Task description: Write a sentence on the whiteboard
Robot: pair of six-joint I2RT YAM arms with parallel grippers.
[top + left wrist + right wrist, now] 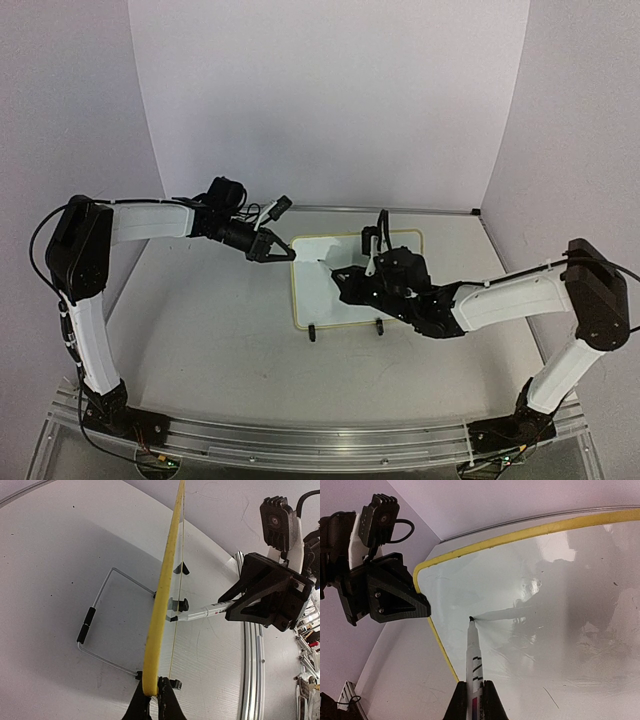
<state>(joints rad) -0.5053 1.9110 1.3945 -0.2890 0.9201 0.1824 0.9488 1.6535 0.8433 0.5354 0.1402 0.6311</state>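
Clamped in the right gripper, the marker is held with its tip on the whiteboard, near the left rim. The board is propped at mid-table, its yellow edge pinched by the left gripper. Nothing is written yet. Light, even pressure should be applied and strokes led rightward while the board is braced.

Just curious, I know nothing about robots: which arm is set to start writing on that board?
Right. The right hand grips the pen, its tip at the board near a corner. The left hand only clamps the board's edge.
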